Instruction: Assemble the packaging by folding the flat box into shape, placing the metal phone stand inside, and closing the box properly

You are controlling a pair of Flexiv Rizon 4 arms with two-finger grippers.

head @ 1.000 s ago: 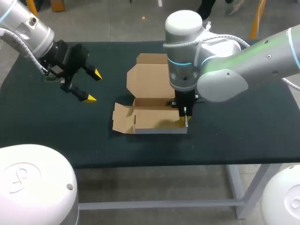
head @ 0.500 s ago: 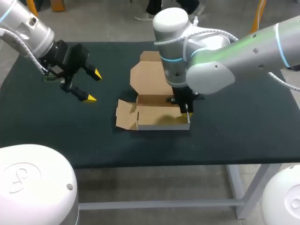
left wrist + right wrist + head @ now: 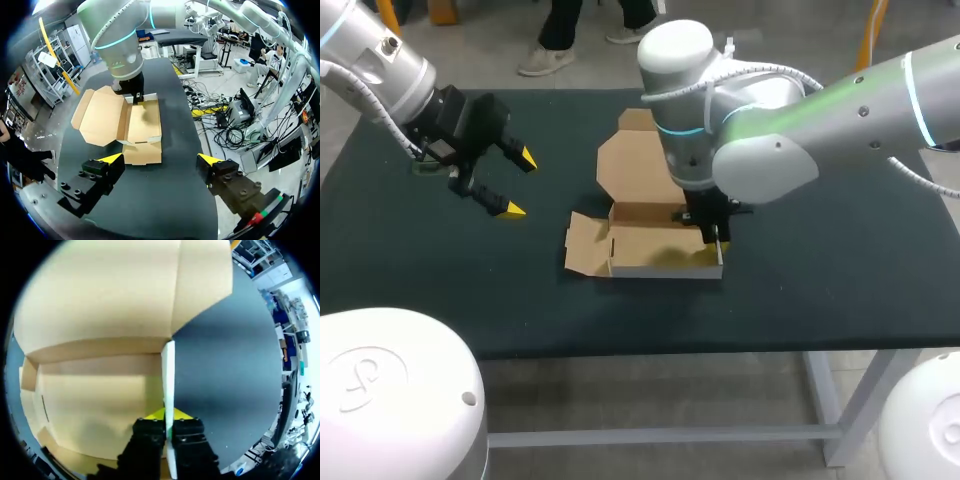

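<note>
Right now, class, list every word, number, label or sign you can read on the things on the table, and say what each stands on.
None can be read.
Cardboard box: plain brown and white faces, no print.
Table: bare dark top, no label.
White robot base: a raised curly mark, not legible as letters.

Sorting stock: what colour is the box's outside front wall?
The box is white there, brown inside; clearest in the head view.

Left end effector [image 3: 519,184] agape at left; right end effector [image 3: 168,415] vertical, tightly pinched.
</note>
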